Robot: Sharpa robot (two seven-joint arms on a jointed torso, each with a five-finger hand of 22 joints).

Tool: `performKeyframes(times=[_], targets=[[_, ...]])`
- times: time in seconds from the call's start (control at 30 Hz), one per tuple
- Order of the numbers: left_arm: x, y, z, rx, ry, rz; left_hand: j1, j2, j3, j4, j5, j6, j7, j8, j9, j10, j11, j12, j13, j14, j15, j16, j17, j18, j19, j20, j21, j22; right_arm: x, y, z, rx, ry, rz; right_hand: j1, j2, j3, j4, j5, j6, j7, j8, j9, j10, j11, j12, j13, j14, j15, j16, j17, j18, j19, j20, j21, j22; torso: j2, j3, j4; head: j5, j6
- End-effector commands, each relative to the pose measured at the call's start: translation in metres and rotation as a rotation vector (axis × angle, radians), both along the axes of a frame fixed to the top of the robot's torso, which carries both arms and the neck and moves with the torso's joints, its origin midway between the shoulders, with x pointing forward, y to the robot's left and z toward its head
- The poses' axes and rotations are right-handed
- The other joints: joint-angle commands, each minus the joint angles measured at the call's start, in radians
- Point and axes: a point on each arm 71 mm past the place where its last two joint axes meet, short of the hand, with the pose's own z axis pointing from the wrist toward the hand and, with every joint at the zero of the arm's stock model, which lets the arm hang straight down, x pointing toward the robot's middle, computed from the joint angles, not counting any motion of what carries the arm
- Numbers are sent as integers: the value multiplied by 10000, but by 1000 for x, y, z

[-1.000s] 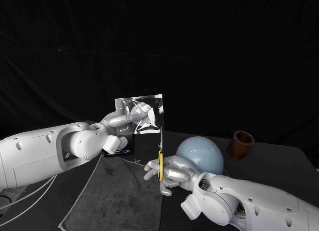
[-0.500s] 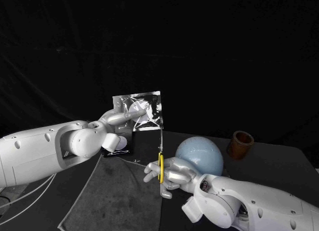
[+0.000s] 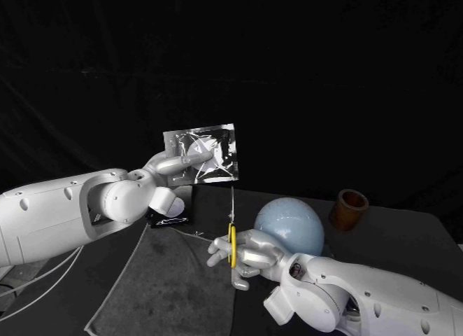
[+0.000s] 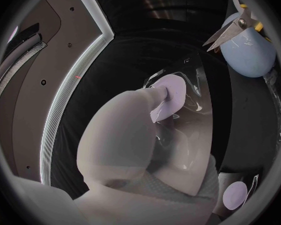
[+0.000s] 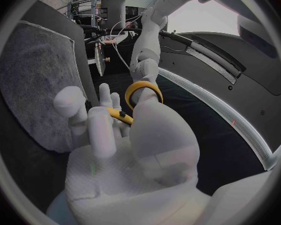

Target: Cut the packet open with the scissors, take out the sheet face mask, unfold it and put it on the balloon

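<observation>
Left robot hand [image 3: 176,166]: raised above the surface [image 3: 403,234], pinching the packet [image 3: 201,154] at its lower left part. The packet is a clear, shiny square standing roughly upright and slightly tilted, most of it sticking up and out past the fingers. In the left wrist view a fingertip pad [image 4: 168,92] presses flat on the film.

Right robot hand [image 3: 247,253]: raised about as high as the left one, fingers wrapped on the yellow handles of the scissors [image 3: 231,234]. Blades point out of the hand towards the packet. The tip sits just under the packet's lower corner on the side away from the left hand's fingers; can't tell if it touches. In the left wrist view the blades look slightly parted.

Balloon [image 3: 290,225]: pale blue, directly behind the right robot hand, close to its knuckles. Brown cup [image 3: 350,208] is just past the balloon, further from both hands.

Grey cloth [image 3: 161,280] lies on the surface under the left forearm, reaching across to beside the right robot hand.
</observation>
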Motion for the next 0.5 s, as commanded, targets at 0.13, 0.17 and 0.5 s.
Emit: performKeyframes(times=[0.13,0.17,0.5], targets=[[0,-5,3,-17,-153,-136,-8,104,2,-55,58,23,75,42,33,93,-2,-32,-5,49,-33,-55,14,206,25,-1,44,-11,-3,3,1,96,-45,295,6,-97,-205,41,-35,-46,35,-74,-12,-96,-4,-72,-23,-48,9,-11,15,111,-46,35,-49,985,2,8,-1,26,-18],[0,-5,3,-12,-147,-146,-8,104,2,-55,58,23,75,42,33,93,-2,-32,-5,49,-33,-55,14,206,25,-1,44,-11,-3,3,1,101,-53,300,4,-98,-201,45,-35,-54,37,-81,-15,-111,-1,-79,-36,-58,12,-17,-5,114,-56,38,-64,981,2,10,-2,27,-19],[-1,-5,3,-2,-120,-197,-18,105,17,-75,57,22,81,45,38,93,0,-31,-5,48,-32,-58,17,206,24,-2,46,-11,-5,2,3,195,-176,327,-138,-602,332,144,-29,-1223,-75,-673,-173,-708,108,-271,-629,-315,107,-69,-417,165,-303,151,-293,897,-3,-1,-3,8,-22]])
